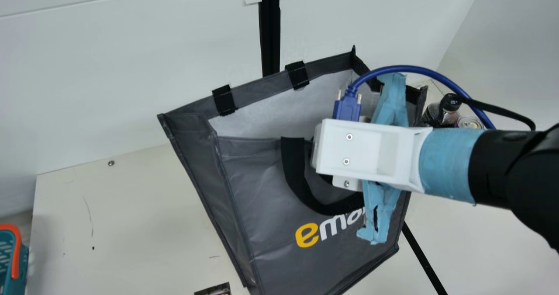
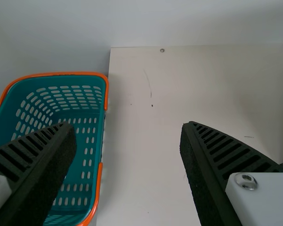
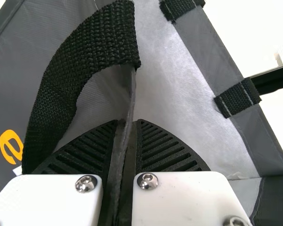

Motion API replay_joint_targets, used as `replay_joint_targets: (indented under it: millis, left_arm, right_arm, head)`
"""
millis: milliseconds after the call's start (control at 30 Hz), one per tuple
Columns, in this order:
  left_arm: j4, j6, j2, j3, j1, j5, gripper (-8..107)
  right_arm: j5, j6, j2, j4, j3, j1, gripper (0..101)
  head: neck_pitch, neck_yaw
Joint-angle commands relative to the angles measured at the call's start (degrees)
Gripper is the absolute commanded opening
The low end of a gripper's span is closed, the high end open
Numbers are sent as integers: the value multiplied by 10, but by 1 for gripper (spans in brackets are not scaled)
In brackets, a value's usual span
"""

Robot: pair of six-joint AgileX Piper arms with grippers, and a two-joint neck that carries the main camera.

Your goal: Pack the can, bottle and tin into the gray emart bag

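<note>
Starting at the lower left of the main view, there's the teal basket with its orange trim, at the end of the cream table. Over in the left wrist view, the left gripper is wide open, fingers well apart, nothing between them.

Moving right, at the bottom edge of the main view, a dark-edged item pokes in, cut off by the frame, too little of it to name. And now center stage: the gray emart bag, its mouth open, black handle looping down the front, a black upright strip behind it. Right of center, the right gripper is over the bag, and the right wrist view tells it: it's clamped on the bag's front rim, fabric pinched between the ribbed fingers. Blue cable arches above it.

Out at the right, just past the bag's side, here's the bottle, dark-capped, with the can right beside it, both partly hidden.
</note>
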Motion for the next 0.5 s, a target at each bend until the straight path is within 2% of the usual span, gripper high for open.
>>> replay_joint_targets:
  millis: [0, 300, 467]
  left_arm:
    - [0, 0, 0, 0, 0, 0, 90]
    - [0, 0, 0, 0, 0, 0, 90]
    - [0, 0, 0, 0, 0, 0, 90]
  right_arm:
    - [1, 5, -2, -2, 3, 5, 0]
    - [1, 40, -12, -10, 7, 26, 0]
    - [1, 57, -21, -20, 16, 41, 17]
  head:
    - [-13, 0]
    - [-13, 0]
    - [-13, 0]
